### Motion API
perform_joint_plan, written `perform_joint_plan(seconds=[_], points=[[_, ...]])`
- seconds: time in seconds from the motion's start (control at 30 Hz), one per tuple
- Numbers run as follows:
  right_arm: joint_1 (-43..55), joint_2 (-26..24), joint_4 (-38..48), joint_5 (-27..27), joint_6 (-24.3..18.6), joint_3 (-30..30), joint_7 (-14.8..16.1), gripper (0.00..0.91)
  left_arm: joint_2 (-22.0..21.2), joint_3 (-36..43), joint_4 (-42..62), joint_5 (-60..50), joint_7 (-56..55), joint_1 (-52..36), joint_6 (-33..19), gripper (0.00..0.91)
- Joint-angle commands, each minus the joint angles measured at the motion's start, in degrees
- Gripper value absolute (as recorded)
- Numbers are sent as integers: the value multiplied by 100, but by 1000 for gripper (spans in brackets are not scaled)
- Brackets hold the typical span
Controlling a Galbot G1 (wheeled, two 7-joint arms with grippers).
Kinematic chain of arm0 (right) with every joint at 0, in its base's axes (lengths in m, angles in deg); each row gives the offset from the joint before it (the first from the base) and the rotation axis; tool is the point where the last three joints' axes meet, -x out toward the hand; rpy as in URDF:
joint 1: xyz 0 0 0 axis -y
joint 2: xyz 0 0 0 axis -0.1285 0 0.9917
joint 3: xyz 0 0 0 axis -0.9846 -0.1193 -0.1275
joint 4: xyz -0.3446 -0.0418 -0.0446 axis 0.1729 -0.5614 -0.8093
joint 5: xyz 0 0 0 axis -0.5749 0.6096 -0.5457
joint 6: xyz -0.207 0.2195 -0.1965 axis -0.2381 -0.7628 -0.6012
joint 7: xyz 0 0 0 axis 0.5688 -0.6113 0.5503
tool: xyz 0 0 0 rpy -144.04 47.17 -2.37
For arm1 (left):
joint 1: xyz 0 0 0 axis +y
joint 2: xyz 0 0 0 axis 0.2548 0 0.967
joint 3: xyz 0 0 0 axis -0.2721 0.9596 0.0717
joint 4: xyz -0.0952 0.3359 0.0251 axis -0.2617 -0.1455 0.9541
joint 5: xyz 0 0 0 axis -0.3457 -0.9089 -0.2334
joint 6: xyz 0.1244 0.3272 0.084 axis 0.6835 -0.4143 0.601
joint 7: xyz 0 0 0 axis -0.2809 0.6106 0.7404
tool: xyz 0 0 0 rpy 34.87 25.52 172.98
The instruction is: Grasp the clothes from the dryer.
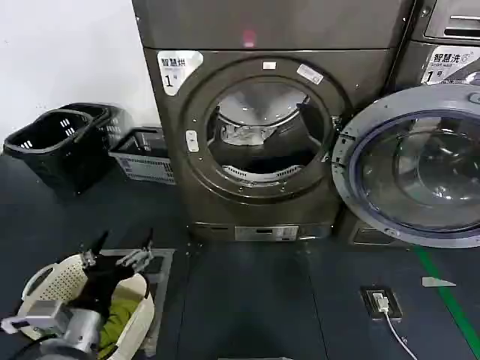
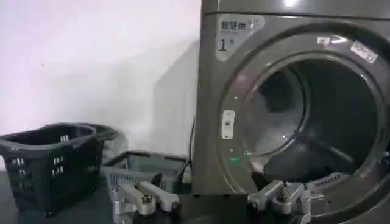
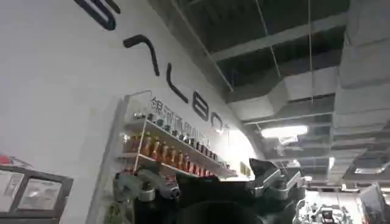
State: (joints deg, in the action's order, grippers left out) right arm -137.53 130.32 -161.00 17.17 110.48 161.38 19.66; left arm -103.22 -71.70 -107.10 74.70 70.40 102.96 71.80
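Clothes (image 1: 247,133) lie deep inside the open dryer (image 1: 262,187) as I hold my left hand (image 1: 118,253) spread wide, well short; a low reach risks clipping the porthole rim.

The dryer (image 1: 262,135) was a dark grey-brown all over, with a white sticker (image 1: 177,69) up top carrying black characters and a "1". Its open door (image 1: 416,165) had a lighter grey rim around clear glass. Inside the drum, the clothes (image 1: 247,133) looked pale grey-white. Two black perforated baskets (image 1: 64,142) sat against the plain white wall, and a grey slotted crate (image 1: 142,156) next to them. The floor was very dark blue-grey with a bright green stripe (image 1: 446,296) crossing it. The cream laundry basket (image 1: 64,289) held something green, and the left gripper (image 1: 120,251) over it was black with silvery metal bits.
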Motion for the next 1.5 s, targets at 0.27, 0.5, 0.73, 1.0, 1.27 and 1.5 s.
perform_joint_plan(seconds=[0.27, 0.5, 0.73, 1.0, 1.27, 1.5], points=[[-28, 37, -19, 78, -99, 37, 28, 907, 17, -30, 72, 14, 19, 2, 55, 907], [-14, 90, 23, 64, -112, 49, 30, 907, 16, 26, 342, 42, 76, -43, 100, 907], [31, 81, 9, 66, -129, -9, 51, 907, 29, 9, 260, 44, 88, 19, 91, 907], [57, 94, 1, 61, -136, -54, 72, 907, 10, 18, 180, 83, 97, 77, 85, 907], [110, 126, -27, 30, -156, -146, 125, 907, -28, 8, 160, 62, 107, 87, 70, 907], [147, 186, -57, -21, -167, -193, 144, 907, -35, 15, 165, 55, 123, 77, 67, 907]])
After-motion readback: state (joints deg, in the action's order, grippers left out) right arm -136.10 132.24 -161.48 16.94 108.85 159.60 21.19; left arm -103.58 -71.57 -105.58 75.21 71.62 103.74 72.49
